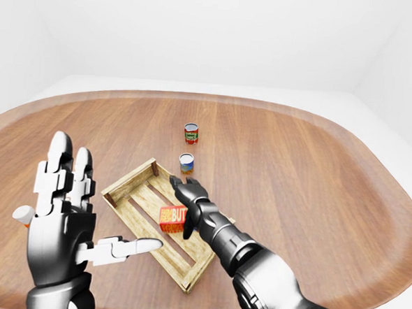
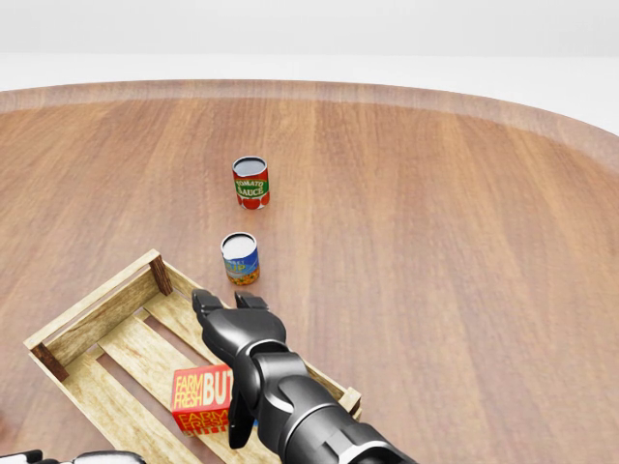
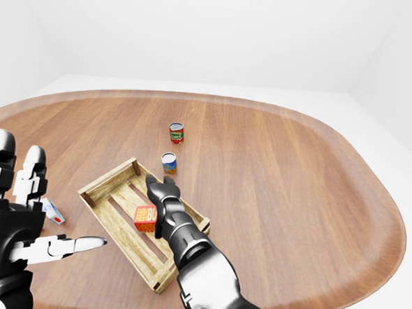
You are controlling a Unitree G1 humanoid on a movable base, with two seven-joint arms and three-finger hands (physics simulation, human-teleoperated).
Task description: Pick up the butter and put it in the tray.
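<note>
My right hand (image 2: 235,329) is over the wooden slatted tray (image 2: 92,314), fingers (image 2: 205,307) spread and straightened, holding nothing. The butter box (image 2: 200,400) rests on the tray slats just under and to the left of my palm, beside the thumb, upright with its "FARM FRESH" face showing; I can't tell whether the thumb brushes its edge. I read this as the release: the box looks set down inside the tray walls, so the placing seems done, and the opened fingers are there to let it settle without dragging. Beyond the fingertips, just outside the tray rim, stands a blue-labelled can (image 2: 240,258); farther out is a tomato sauce can (image 2: 250,183). Both are clear of the hand, but a lift straight up suits me better than sweeping forward toward them. My left hand (image 1: 66,216) is raised well to the side of the tray, fingers fully open and empty, parked out of the way. In the right-eye view a small carton (image 3: 53,212) lies on the wooden surface (image 2: 435,242), beyond the left fingers.
</note>
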